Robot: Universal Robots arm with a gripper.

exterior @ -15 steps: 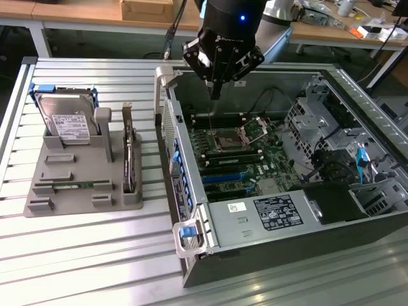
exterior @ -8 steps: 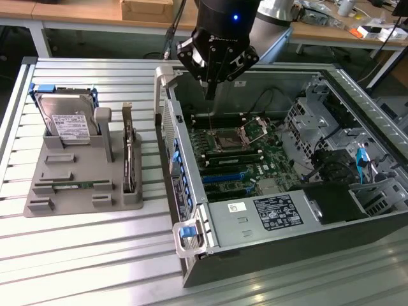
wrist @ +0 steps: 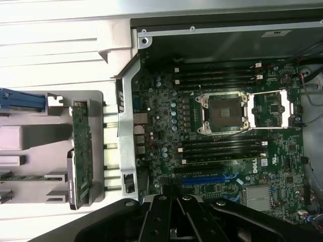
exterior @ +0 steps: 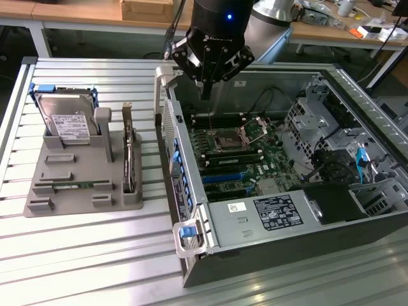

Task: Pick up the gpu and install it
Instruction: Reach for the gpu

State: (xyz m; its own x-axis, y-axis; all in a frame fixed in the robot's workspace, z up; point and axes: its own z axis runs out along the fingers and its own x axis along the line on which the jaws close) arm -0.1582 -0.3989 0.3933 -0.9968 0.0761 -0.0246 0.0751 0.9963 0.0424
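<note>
Tool (exterior: pixel 207 91), black and two-fingered, on the end of the dark arm (exterior: pixel 223 25): fingers pressed together, nothing between them, hanging over the open grey computer case (exterior: pixel 255 233), above the green motherboard (exterior: pixel 245 162) and near the square silver processor socket (exterior: pixel 231 137). From the wrist, closed to a narrow wedge over the board, just by the long blue expansion slots (wrist: pixel 207 179), with the socket farther off between two banks of black memory slots (wrist: pixel 217 75).

As for the gpu (exterior: pixel 129 153), a thin flat dark card with a silver metal end bracket: not yet picked up, standing on its long edge in the narrow slot of the grey plastic holder (exterior: pixel 83 169), on the holder's side nearest the case, well apart from the tool. In the wrist view, edge-on, green board with a black face, just beside the case's silver side wall.

Elsewhere in the holder: silver hard drive (exterior: pixel 64 118) with white label and blue frame, propped upright towards the exterior view's left; narrow green memory stick (exterior: pixel 67 185), standing on its long edge in a low groove. Holder and case side by side on the ribbed aluminium worktop (exterior: pixel 83 255).
</note>
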